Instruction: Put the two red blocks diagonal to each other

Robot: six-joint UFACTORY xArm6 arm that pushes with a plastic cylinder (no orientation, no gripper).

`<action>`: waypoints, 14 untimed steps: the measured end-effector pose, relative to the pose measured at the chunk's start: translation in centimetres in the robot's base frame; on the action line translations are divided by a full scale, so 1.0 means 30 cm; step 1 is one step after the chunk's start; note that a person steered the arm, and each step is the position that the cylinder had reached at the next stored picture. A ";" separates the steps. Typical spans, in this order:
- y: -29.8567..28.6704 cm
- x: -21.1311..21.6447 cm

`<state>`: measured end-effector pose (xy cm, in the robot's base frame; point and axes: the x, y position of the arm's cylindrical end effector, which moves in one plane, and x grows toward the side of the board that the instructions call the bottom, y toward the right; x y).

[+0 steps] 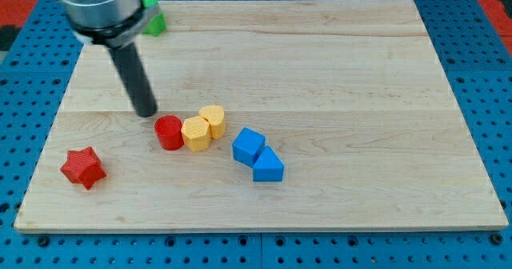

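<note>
A red cylinder block [169,132] stands left of centre on the wooden board [336,69]. It touches a yellow block [195,133] on its right. A red star block [83,167] lies near the view's bottom left, apart from the cylinder and lower than it. My tip [146,112] is on the board just up and left of the red cylinder, very close to it. The rod rises toward the view's top left.
A second yellow block [213,119] touches the first one from the upper right. A blue cube [249,146] and a blue triangular block [268,166] sit together just below the view's centre. A green block [154,19] shows partly behind the arm at the view's top left.
</note>
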<state>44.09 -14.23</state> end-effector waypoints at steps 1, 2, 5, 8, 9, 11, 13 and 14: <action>0.089 0.013; 0.095 0.109; 0.224 0.245; 0.064 0.226; 0.071 0.404; -0.016 0.451; -0.045 0.302; -0.033 0.304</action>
